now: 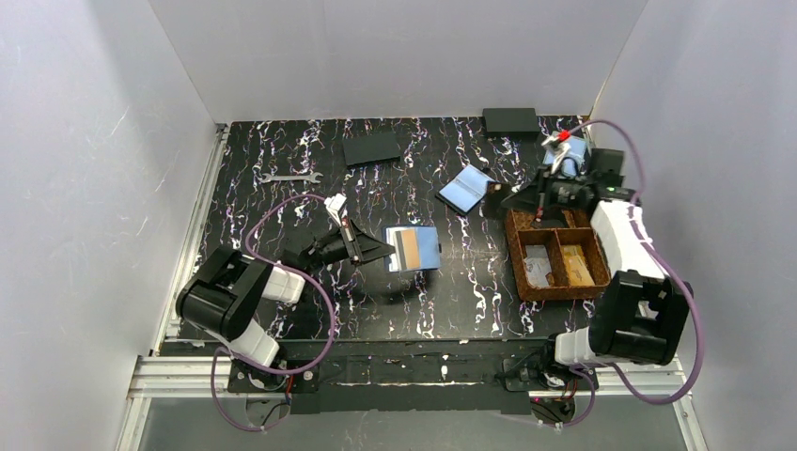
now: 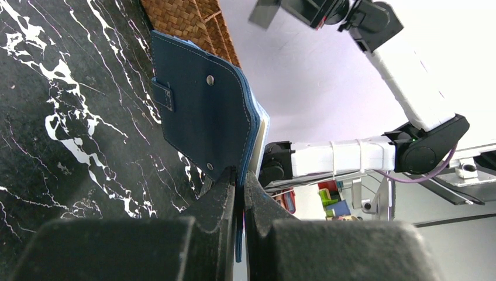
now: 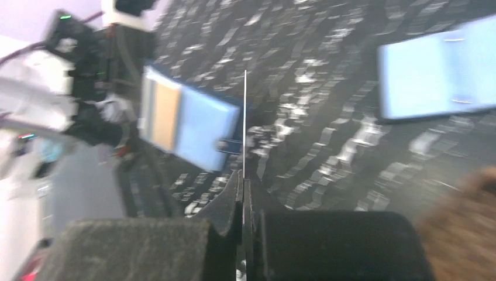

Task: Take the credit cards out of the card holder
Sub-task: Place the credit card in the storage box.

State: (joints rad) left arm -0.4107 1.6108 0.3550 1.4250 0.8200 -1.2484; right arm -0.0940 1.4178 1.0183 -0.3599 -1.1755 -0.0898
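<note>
**Slim grips may slip**

The card holder (image 1: 425,250) hangs over the middle of the table (image 1: 282,216). The left gripper (image 2: 240,175) pinches one flap, and the orange card (image 1: 407,248) is still pocketed. The right gripper (image 3: 243,178) squeezes a thin card (image 3: 244,117) edge-on (by the woven tray (image 1: 514,254)), which could twist loose.

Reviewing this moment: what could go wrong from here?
1. The right gripper pinches a thin card by one edge only, so it could slip out before it is set down.
2. The left gripper clamps the card holder by one edge. It may swivel or drop with the orange-tan card still in its pocket.
</note>
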